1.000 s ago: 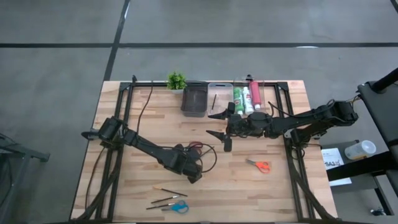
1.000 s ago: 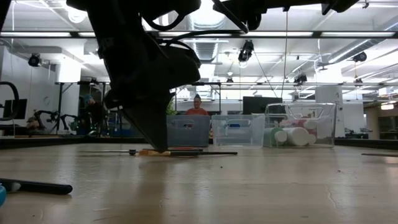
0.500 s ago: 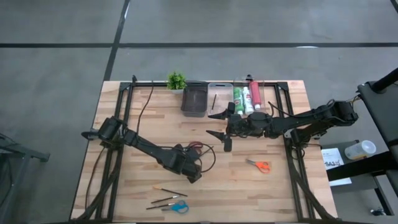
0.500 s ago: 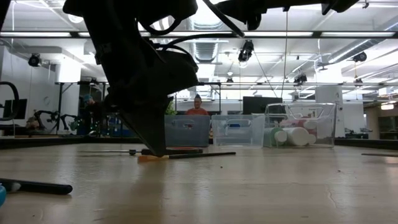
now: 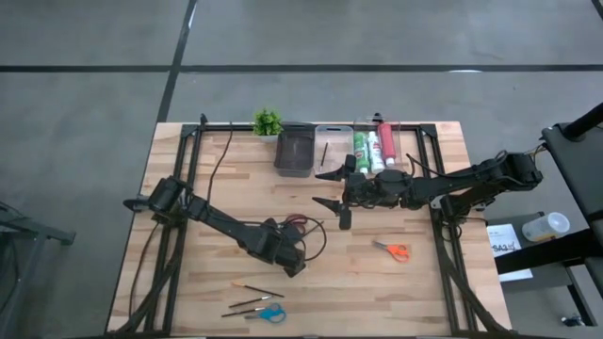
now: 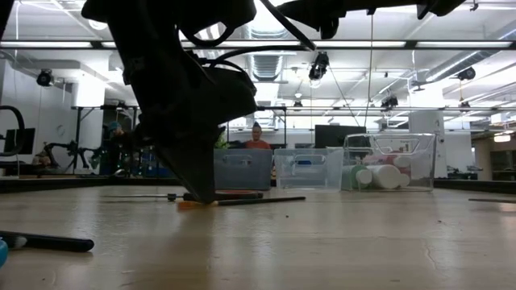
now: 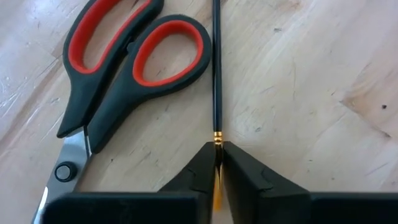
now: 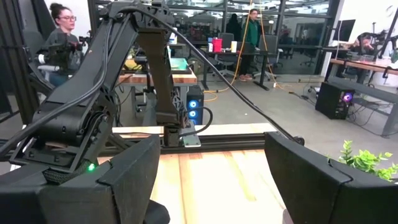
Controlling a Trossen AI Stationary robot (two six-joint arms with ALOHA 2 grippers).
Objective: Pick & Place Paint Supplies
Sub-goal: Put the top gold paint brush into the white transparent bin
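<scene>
Mid-task: paint tubes (image 5: 374, 148) binned; orange scissors (image 5: 391, 250), blue scissors (image 5: 270, 314), red-handled scissors (image 7: 118, 74) loose on desk (image 5: 377, 282). Left pincer (image 7: 217, 165) narrow around brush (image 7: 216, 68); right pincer (image 5: 332, 188) wide, empty.

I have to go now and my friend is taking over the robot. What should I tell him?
Left gripper: down on the table, fingers pinching a thin brush beside the red-handled scissors.
Right gripper: open, hanging mid-table, empty.
Done: paint tubes are in the clear bin at the back.
Left: orange-handled scissors on the right; blue-handled scissors and more brushes near the front edge.
</scene>
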